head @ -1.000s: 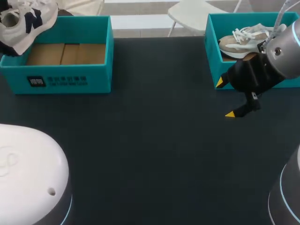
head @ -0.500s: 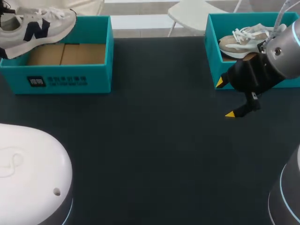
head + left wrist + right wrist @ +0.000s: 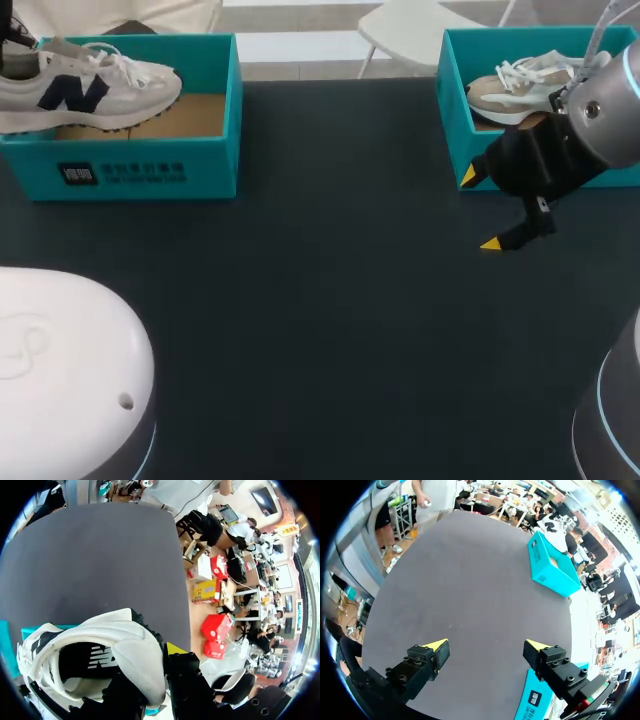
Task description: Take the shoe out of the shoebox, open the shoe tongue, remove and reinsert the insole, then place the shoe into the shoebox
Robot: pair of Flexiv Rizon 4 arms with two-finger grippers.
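Note:
A white shoe with a navy mark (image 3: 85, 88) hangs level over the left teal shoebox (image 3: 150, 170), its sole well above the brown floor. My left gripper (image 3: 8, 35) holds it at the heel from the view's far left corner. In the left wrist view the gripper (image 3: 159, 656) is shut on the shoe's (image 3: 95, 655) heel collar, with one yellow fingertip (image 3: 175, 648) outside and the other hidden inside. My right gripper (image 3: 480, 210) stands open over the table in front of the right shoebox (image 3: 455, 130), nothing between its fingers (image 3: 435, 649).
The right shoebox holds a beige and white shoe (image 3: 520, 88). A white rounded arm housing (image 3: 60, 370) fills the near left corner, and another arm part (image 3: 610, 410) the near right. Dark table (image 3: 320, 300) lies between the two boxes.
The shoe has swung from a tilted pose at the far left to level, moving right and down over the left shoebox. The right arm has not moved.

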